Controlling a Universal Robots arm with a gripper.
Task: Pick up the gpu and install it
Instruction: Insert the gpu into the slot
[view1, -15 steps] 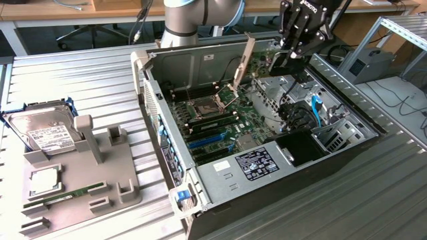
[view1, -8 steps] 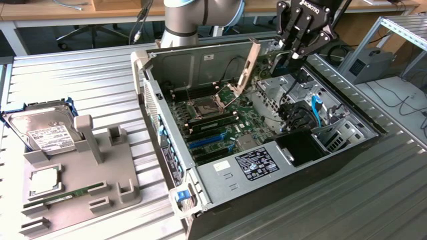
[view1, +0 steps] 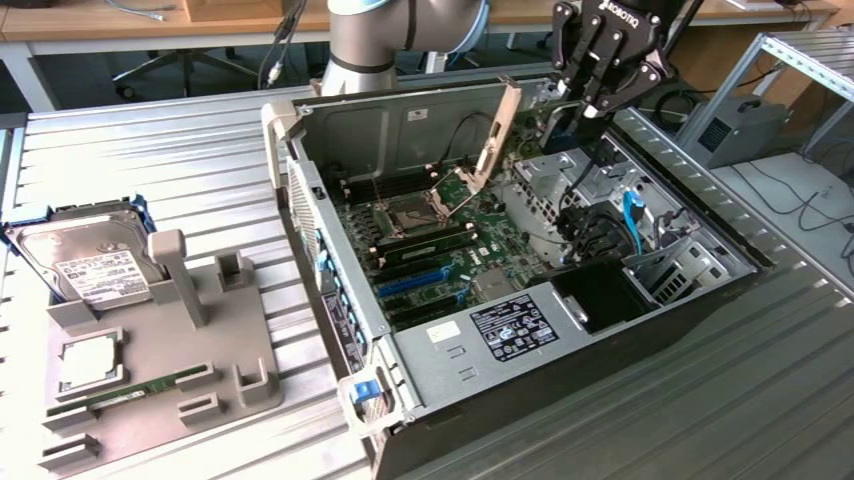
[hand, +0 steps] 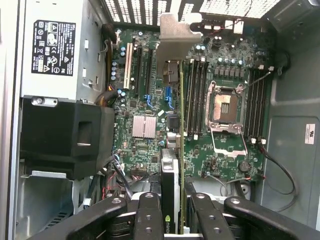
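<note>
Bright even light; glare on metal table (view1: 147, 150); soft shadows.

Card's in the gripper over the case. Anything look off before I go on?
Nothing is spilled or broken. The graphics card hangs in the gripper above the board. One oddity: the processor socket stands open and empty, its metal frame swung open.

A robotics lab or workshop is indicated: an opened desktop computer case (view1: 400, 130) is laid on a ribbed metal table (view1: 174, 160), a robot arm (view1: 367, 40) is seen behind it, and wooden workbenches (view1: 80, 20), an office chair (view1: 174, 65) and an aluminium-profile frame (view1: 801, 50) are set around.
</note>
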